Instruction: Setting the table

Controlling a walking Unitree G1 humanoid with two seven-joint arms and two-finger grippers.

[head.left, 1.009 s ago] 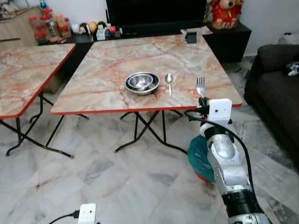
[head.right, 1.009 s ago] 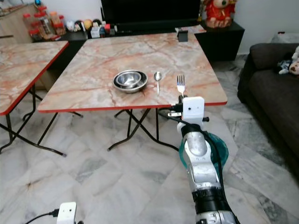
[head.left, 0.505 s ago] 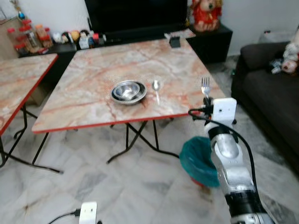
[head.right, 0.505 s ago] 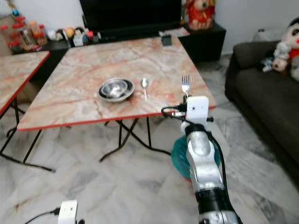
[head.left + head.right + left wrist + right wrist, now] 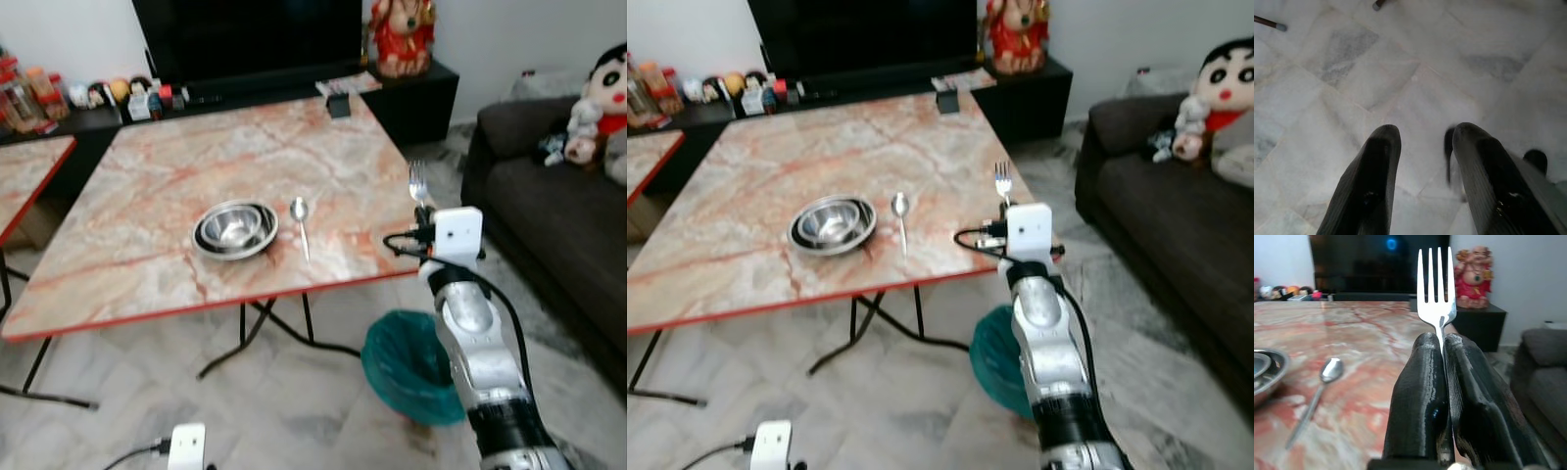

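A silver fork [image 5: 418, 182] stands upright with its tines up, and my right gripper [image 5: 1442, 345] is shut on its handle. That gripper [image 5: 423, 211] hovers at the marble table's [image 5: 157, 166] right front edge. On the table lie nested steel bowls [image 5: 234, 228] and, just right of them, a spoon [image 5: 301, 225]. In the right wrist view the spoon [image 5: 1317, 390] and a bowl rim [image 5: 1265, 374] sit left of the fingers. My left gripper [image 5: 1422, 142] hangs open over the floor tiles.
A teal bin [image 5: 407, 364] stands on the floor under the table's right edge, beside my right arm. A dark sofa [image 5: 558, 225] with soft toys is at the right. A low black TV cabinet [image 5: 294, 88] lines the back wall. A second table's corner [image 5: 29, 186] shows at left.
The camera has shifted, so the table and bowls now sit further left and nearer. The right gripper keeps the fork upright by the table's right edge.
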